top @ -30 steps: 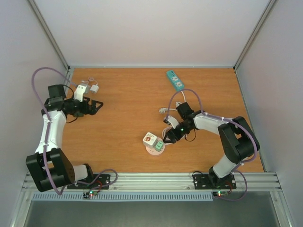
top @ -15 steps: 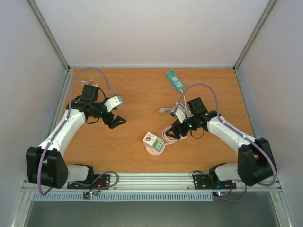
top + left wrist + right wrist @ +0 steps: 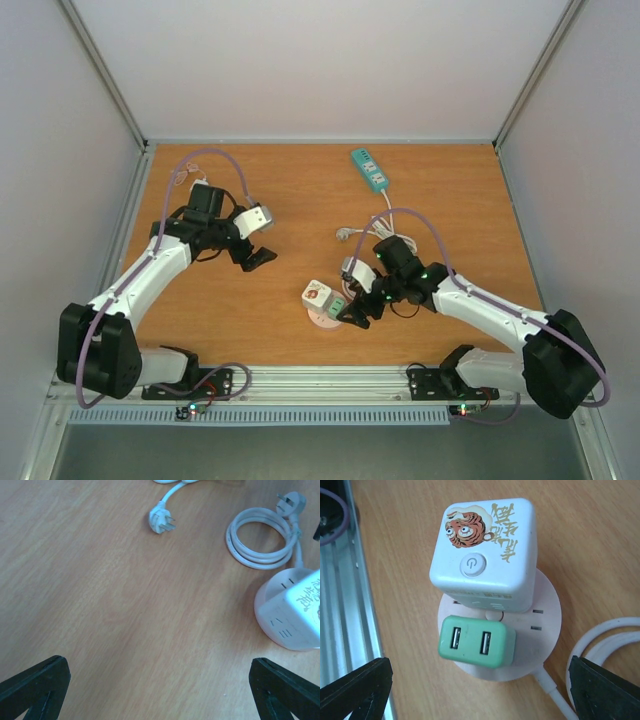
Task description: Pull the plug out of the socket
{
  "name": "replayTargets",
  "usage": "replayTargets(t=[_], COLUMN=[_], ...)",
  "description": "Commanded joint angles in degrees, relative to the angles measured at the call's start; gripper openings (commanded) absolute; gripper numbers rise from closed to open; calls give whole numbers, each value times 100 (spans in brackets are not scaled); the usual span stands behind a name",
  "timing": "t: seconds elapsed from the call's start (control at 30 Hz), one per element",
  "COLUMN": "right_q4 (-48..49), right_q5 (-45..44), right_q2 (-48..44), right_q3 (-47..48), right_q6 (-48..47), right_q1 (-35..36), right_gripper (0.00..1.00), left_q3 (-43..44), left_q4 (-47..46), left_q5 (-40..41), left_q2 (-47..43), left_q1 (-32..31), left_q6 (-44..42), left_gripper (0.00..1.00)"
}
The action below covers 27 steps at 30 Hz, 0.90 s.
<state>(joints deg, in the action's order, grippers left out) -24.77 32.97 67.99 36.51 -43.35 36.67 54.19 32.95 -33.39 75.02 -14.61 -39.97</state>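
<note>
A round white socket (image 3: 542, 622) lies on the wooden table, near the front centre in the top view (image 3: 322, 320). A white cube plug with a tiger picture (image 3: 482, 550) and a green two-port USB plug (image 3: 476, 641) both sit in it. My right gripper (image 3: 480, 692) is open and hovers just over the green plug (image 3: 337, 307), one finger on each side and touching nothing. My left gripper (image 3: 258, 258) is open and empty over bare table to the socket's left. In the left wrist view the socket (image 3: 287, 612) is at the right edge.
A coiled white cable (image 3: 262, 537) runs from the socket. A loose white plug (image 3: 161, 520) lies beyond it. A teal power strip (image 3: 369, 169) lies at the back of the table. The metal rail of the table's front edge (image 3: 340, 605) is close to the socket.
My right gripper has moved up to hover over the socket and its plugs. My left arm has swung a little right toward the table's centre. The plugs have not moved.
</note>
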Motion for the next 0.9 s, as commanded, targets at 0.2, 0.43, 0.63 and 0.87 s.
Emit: replayTargets(t=[0.2,0.43,0.63,0.87], right_q4=[920,1184,1533,1901], right_q5=[-1244,-1266,-1318,-963], right_q2=[585,894,1101,1560], right_q3=[-60,-75,-143,131], right_q6=[134,50,-51,-440], right_q1=[788,929,940,930], right_gripper=[92,71,54,41], left_q3=[-180,-195,-786,-843], left_q4=[-558,-670,-1694,-962], left_q5=[182,382,796,23], left_q2=[-247,-287,-901,-940], left_q1=[-31,-27,-25,-31], left_q6=[314,556,1208,460], left_gripper=[100,100,100,100])
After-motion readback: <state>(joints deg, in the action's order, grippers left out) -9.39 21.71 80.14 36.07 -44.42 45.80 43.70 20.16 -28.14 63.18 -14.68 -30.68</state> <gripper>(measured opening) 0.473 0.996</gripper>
